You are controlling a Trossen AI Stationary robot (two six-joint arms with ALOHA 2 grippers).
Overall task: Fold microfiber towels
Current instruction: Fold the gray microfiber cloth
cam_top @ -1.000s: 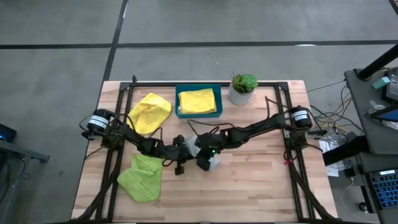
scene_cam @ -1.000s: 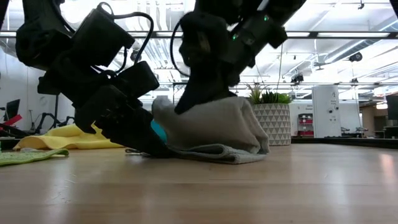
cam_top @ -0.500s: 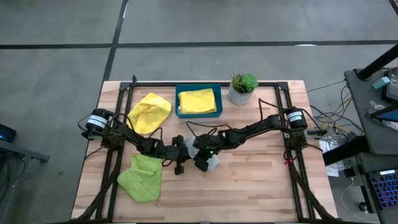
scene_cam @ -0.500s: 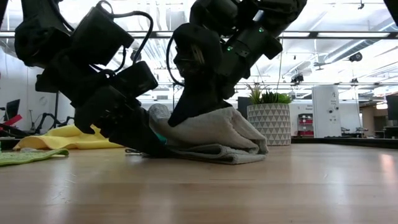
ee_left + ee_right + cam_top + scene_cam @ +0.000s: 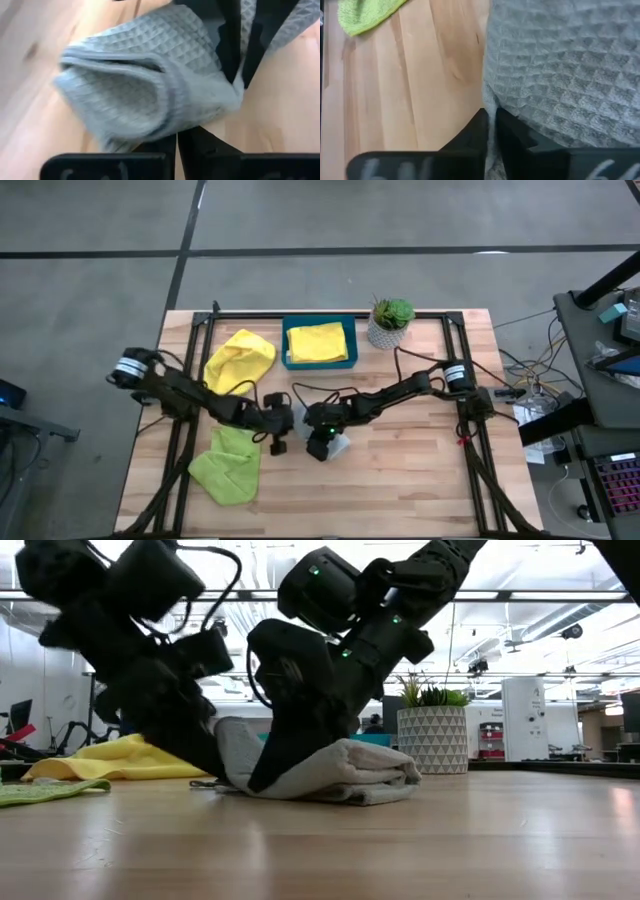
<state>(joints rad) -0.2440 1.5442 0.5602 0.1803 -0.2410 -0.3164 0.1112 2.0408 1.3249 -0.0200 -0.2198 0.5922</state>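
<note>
A grey microfiber towel (image 5: 345,772) lies in a flat folded bundle at the table's middle, mostly hidden under the arms in the high view (image 5: 341,445). My left gripper (image 5: 212,755) is shut on its left end. My right gripper (image 5: 262,775) stands low beside it, shut on the cloth. A lime green towel (image 5: 228,465) lies near the left front. One yellow towel (image 5: 240,360) lies at the far left. Another yellow towel (image 5: 318,342) lies in the teal tray (image 5: 285,340). My left gripper pinches the towel's end (image 5: 165,131) between its shut fingers, coming slanting down from the table's left. That end stands up off the table (image 5: 232,745); the rest lies on the wood. My right gripper has a thin edge of the towel (image 5: 489,120) between its nearly closed fingers, slanting down from the right. Its fingertips are down at the table, and the cloth lies flat beside them.
A potted plant (image 5: 390,325) stands at the far edge, right of the tray. Black frame rails (image 5: 190,380) run along the table's left and right sides. Bare wood (image 5: 410,470) lies to the near right.
My right gripper has come down toward the table with the towel's top, and the raised hump of cloth has flattened into a low fold. My left gripper has risen and drawn back toward the table's left edge, taking its end of the towel up.
</note>
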